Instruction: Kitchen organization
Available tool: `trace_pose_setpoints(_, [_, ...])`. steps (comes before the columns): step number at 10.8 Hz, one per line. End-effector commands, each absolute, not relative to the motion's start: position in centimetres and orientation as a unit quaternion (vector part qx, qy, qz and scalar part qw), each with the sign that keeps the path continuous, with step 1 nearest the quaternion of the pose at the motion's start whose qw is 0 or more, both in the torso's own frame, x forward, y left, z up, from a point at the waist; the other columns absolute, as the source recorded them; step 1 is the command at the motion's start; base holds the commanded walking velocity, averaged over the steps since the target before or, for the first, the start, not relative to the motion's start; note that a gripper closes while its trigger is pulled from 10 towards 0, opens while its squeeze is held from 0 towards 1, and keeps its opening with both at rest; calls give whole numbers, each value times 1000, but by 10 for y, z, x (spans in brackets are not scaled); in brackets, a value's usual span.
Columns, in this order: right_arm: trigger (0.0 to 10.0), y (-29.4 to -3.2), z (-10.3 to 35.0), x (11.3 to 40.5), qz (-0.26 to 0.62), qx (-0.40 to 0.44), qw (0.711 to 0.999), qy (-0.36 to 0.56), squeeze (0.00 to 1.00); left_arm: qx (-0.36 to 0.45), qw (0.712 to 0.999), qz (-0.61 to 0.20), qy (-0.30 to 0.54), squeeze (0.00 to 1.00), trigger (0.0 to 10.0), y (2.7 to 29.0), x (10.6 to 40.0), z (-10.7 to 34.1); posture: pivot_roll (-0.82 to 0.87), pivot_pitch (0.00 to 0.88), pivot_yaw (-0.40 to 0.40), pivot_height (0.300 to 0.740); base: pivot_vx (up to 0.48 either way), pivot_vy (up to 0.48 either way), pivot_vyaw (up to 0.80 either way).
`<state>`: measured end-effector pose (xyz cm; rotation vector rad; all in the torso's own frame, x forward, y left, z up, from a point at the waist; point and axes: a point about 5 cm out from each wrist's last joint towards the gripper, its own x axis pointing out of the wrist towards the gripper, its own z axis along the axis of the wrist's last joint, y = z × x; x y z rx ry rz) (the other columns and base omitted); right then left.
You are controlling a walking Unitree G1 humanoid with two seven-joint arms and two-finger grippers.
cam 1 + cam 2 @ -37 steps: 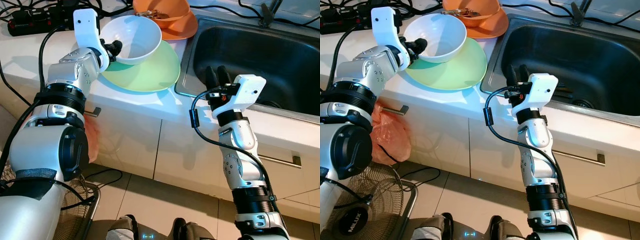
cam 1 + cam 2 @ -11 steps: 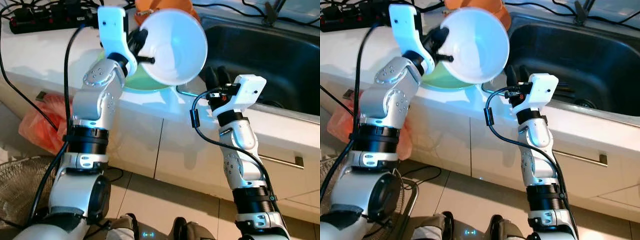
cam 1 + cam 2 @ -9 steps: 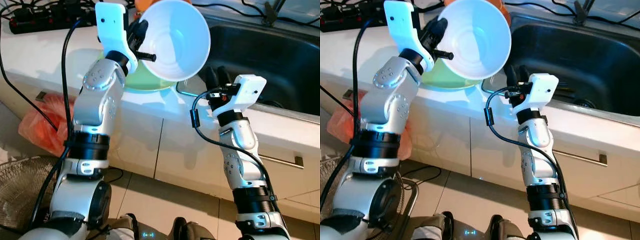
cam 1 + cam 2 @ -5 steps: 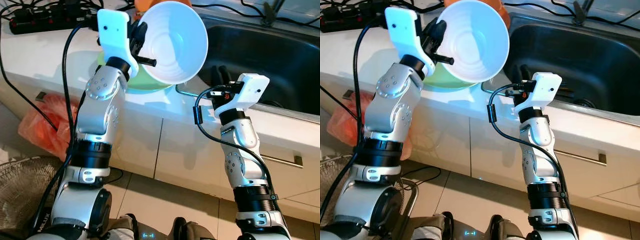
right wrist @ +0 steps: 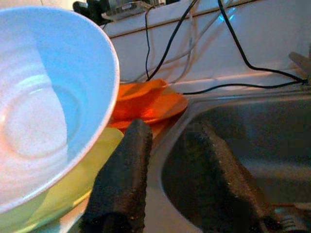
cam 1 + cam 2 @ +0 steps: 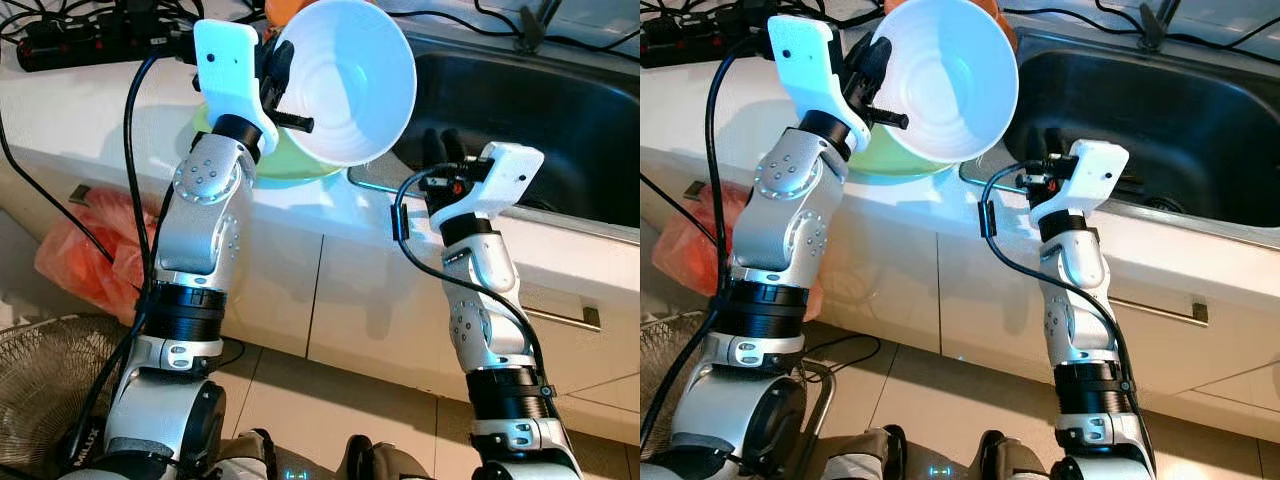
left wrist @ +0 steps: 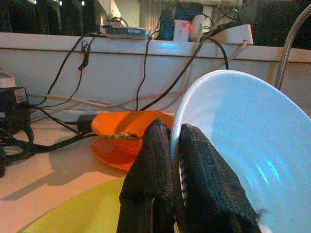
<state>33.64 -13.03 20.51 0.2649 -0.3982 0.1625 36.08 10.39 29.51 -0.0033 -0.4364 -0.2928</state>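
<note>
White countertop (image 6: 90, 110) carries a round green plate (image 6: 270, 165); above it the left gripper (image 6: 280, 85) pinches a tilted white plastic bowl (image 6: 345, 80) by its rim. Right gripper (image 6: 445, 150), fingers parted and empty, hovers at the steel sink (image 6: 540, 110).

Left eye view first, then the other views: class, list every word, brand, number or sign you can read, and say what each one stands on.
"MILUX": on the floor fan, low down beside the robot's left arm; small, so the reading is hedged.
White power strip and the devices beside it on the back ledge: any lettering is too blurred to read.
White bowl: no text on it.
</note>
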Motion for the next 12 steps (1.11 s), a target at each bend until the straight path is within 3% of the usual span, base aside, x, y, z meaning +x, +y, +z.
trace_pose_setpoints(1, [10000,-133,208,336,78,156,966,-193,0,6,956,-149,-252,0,10000,101,354,306,114,155,-33,740,0,0,0])
trace_pose_setpoints(6, [10000,-130,219,337,112,277,937,-179,0,36,947,-156,-278,0,10000,98,352,310,108,160,-31,740,0,0,0])
trace_pose_setpoints(8, [10000,-126,225,333,170,364,900,-170,0,46,945,-157,-282,0,10000,98,352,310,110,161,-33,740,0,0,0])
trace_pose_setpoints(9, [10000,-121,231,328,217,381,882,-173,0,46,945,-156,-284,0,10000,98,352,310,108,163,-34,740,0,0,0])
trace_pose_setpoints(12, [10000,-114,234,320,261,387,868,-168,0,45,944,-158,-286,0,10000,97,352,311,111,165,-34,740,0,0,0])
